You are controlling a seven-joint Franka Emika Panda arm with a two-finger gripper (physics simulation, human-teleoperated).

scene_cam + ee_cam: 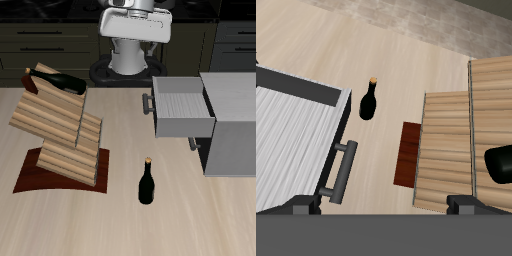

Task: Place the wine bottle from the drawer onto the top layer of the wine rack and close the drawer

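The wine rack (62, 130) stands on its dark base board (40, 172). A near-black wine bottle (60, 80) lies across the upper edge of the top layer (45, 110); it also shows in the wrist view (499, 165). A second, look-alike bottle (147, 183) stands upright on the table, also in the wrist view (369, 100). The drawer (180, 103) is pulled out of the grey cabinet (232, 120), and I see nothing inside it (286, 130). Its bar handle (340, 170) faces the rack. My gripper (381, 205) is open and empty, high above the gap between drawer and rack.
The robot's base (135, 50) stands at the table's back, mostly behind the gap between rack and drawer. Dark kitchen cabinets line the wall behind it. The upright bottle stands between the rack and the cabinet, nearer the table's front edge.
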